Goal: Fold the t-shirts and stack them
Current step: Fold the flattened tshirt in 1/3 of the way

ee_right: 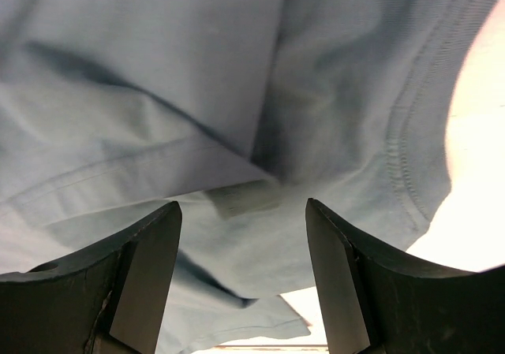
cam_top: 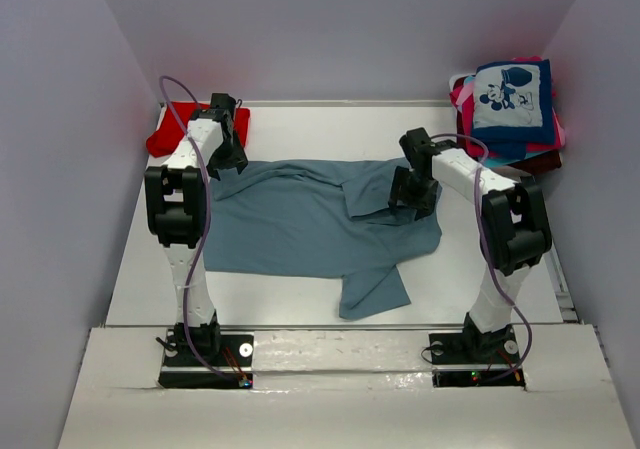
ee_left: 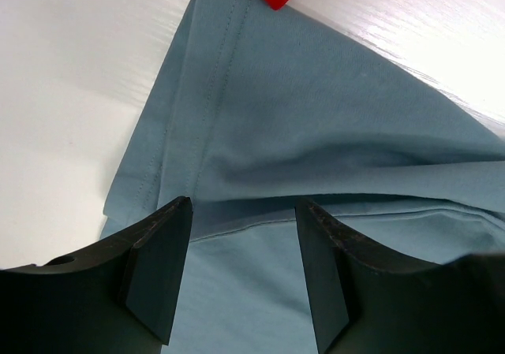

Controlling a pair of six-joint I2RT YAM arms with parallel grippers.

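Where the grey-blue t-shirt point(cam_top: 300, 224) lies: mid-worktop point(cam_top: 480, 289), spread out, long axis left to right, one sleeve trailing toward the near edge.
Folded stack point(cam_top: 510, 104): far right corner, well apart.
Red t-shirt point(cam_top: 165, 139): far left corner, touching the grey-blue corner.
Left hand point(cam_top: 228, 159): fingers spread over the far left corner of the cloth, pinching nothing.
Right hand point(cam_top: 412, 194): fingers spread over the rumpled far right edge.
Reach: each arm is nearest its own end.

The soft cotton t-shirt in dusty grey-blue point(cam_top: 290, 224) was plain, its hems stitched in matching thread. The folded red cotton t-shirt point(cam_top: 168, 134) was a solid colour. The folded navy t-shirt point(cam_top: 512, 97) carried a cartoon-mouse print on a pale panel, with pink cloth point(cam_top: 462, 99) beneath. The flat table top point(cam_top: 330, 129) was white.
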